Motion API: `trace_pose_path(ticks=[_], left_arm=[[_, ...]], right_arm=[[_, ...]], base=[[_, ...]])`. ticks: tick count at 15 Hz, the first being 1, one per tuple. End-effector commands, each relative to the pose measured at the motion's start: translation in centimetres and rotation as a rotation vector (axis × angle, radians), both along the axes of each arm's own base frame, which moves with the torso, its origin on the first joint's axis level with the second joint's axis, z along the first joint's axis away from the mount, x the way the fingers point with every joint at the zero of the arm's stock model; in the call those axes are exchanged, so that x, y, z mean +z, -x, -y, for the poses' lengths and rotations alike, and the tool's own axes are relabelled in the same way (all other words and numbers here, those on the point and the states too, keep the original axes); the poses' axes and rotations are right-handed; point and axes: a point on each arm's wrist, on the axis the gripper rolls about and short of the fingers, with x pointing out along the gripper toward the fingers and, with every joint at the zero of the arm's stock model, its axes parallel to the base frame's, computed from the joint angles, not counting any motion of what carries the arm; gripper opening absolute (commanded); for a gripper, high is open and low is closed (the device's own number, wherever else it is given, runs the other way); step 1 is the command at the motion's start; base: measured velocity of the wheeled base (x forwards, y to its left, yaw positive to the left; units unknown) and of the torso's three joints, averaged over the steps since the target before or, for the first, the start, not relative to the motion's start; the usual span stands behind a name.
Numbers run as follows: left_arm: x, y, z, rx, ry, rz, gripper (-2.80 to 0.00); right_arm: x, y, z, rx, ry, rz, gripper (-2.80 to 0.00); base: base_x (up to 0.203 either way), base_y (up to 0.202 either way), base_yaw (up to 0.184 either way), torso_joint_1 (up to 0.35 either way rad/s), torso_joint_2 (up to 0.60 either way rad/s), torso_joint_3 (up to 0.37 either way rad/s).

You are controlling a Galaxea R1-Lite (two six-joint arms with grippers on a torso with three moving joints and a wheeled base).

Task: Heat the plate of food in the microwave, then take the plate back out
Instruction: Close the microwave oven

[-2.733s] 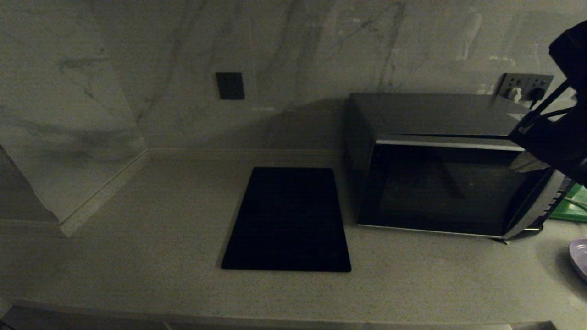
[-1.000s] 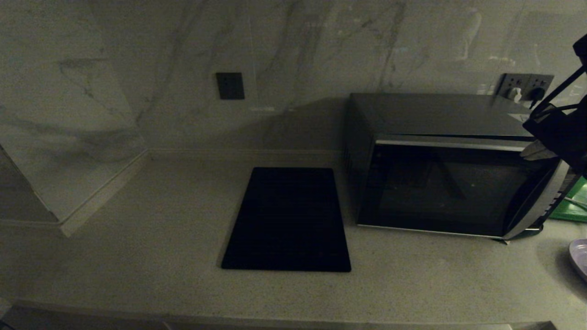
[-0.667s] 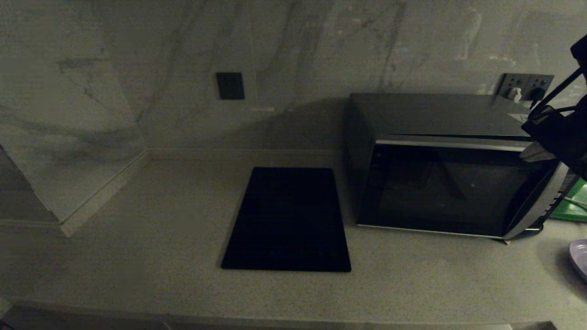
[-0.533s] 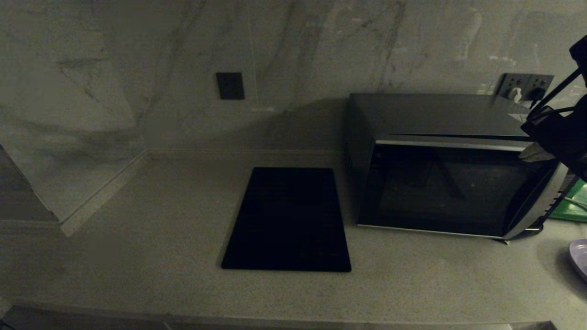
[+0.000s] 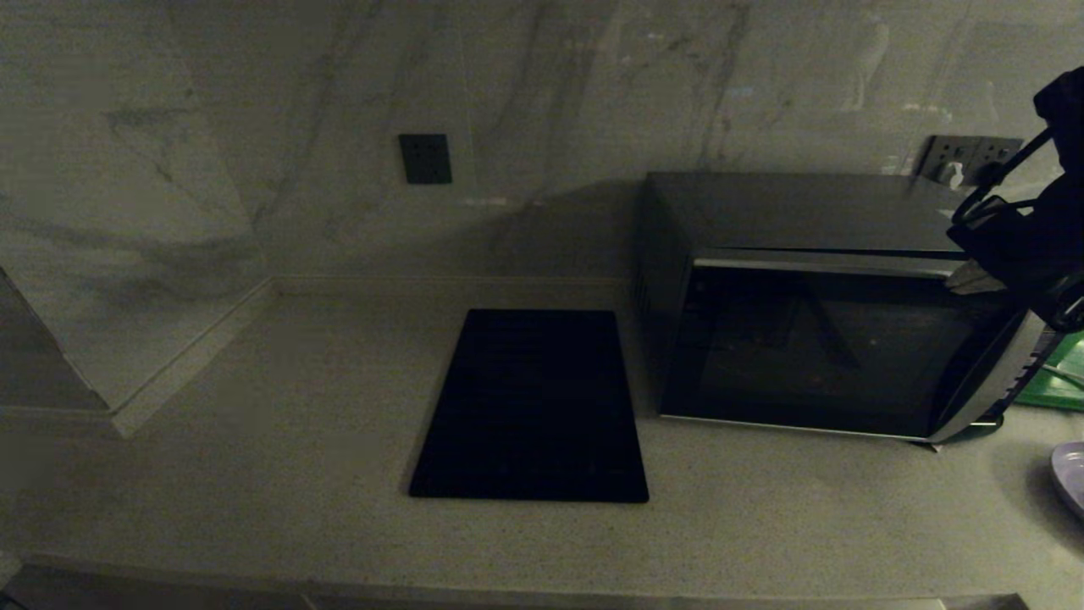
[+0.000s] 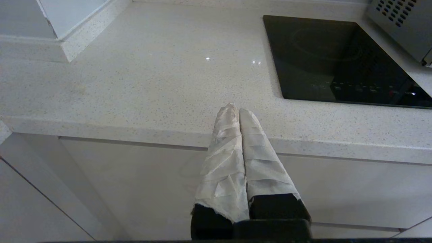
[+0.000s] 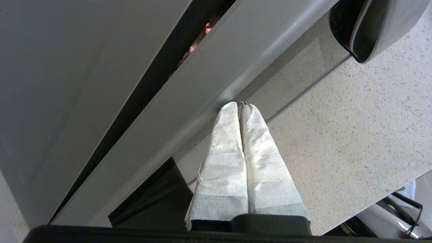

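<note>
Right gripper (image 7: 239,105) is up at the top right corner of the microwave (image 5: 813,305), wrapped fingers (image 7: 226,141) pressed together with nothing between them, tips against the silver strip along the door's top edge. The arm comes in from the right of the microwave, wrist angled down and toward the door; in the head view the gripper (image 5: 961,280) shows as a pale tip under a dark bulk with cables. A thin dark gap runs between the door top and the microwave body.

Plate (image 5: 1071,474) sits on the counter (image 5: 254,474) right of the microwave and nearer the robot, only its edge in view; food not visible.

Left gripper (image 6: 238,109) is parked low at the counter's front edge, well left of the microwave, fingers closed on nothing, pointing toward the bare counter left of the cooktop.
</note>
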Motion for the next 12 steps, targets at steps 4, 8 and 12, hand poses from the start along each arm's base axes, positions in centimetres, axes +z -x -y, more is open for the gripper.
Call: trace_pose_path(ticks=[4, 8, 12], left_arm=[[0.0, -0.01, 0.0, 0.001, 0.001, -0.001, -2.8], [0.0, -0.01, 0.0, 0.001, 0.001, -0.001, -2.8], [0.0, -0.01, 0.0, 0.001, 0.001, -0.001, -2.8]], right_arm=[[-0.5, -0.93, 0.09, -0.003, -0.001, 0.01, -2.8], [-0.9, -1.33, 0.18, -0.006, -0.003, -0.001, -2.8], [-0.66, -1.55, 0.2, -0.006, -0.002, 0.013, -2.8]], base=[[0.0, 0.0, 0.0, 0.0, 0.0, 0.0], [0.0, 0.0, 0.0, 0.0, 0.0, 0.0], [0.0, 0.0, 0.0, 0.0, 0.0, 0.0]])
